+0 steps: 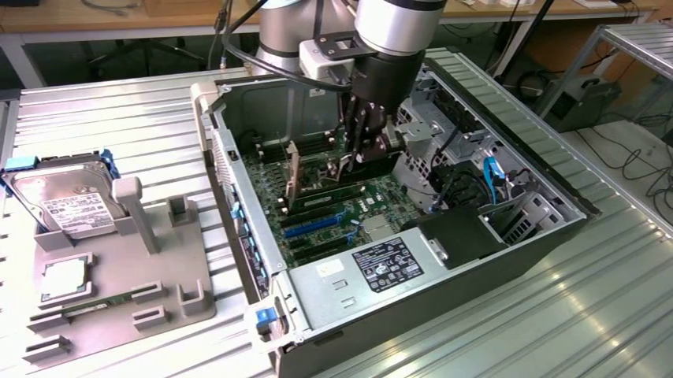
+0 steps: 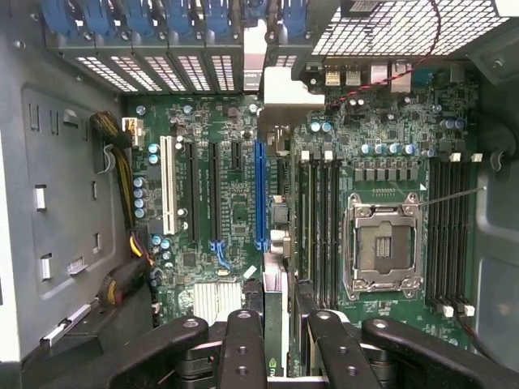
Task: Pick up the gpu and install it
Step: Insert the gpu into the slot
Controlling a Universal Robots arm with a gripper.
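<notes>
The tool [image 1: 363, 153] hangs inside the open computer case [image 1: 547, 236], pinching the gpu [image 1: 358, 169] edge-on above the motherboard [image 1: 326, 213]. The wrist view shows the gpu [image 2: 274, 235] upright just beside the blue slot [image 2: 260, 194]. The exterior view shows a hard drive [image 1: 65, 201] on the grey holder [image 1: 116, 299] near the table's [image 1: 105, 118] left edge.

My arm [image 1: 395, 24] is a smooth silver-grey tube with a black wrist section and a pale grey block mounted on its side. Black cables run along it, and my gripper [image 1: 365, 150] has black linked fingers [image 2: 242, 348] studded with round screws.
</notes>
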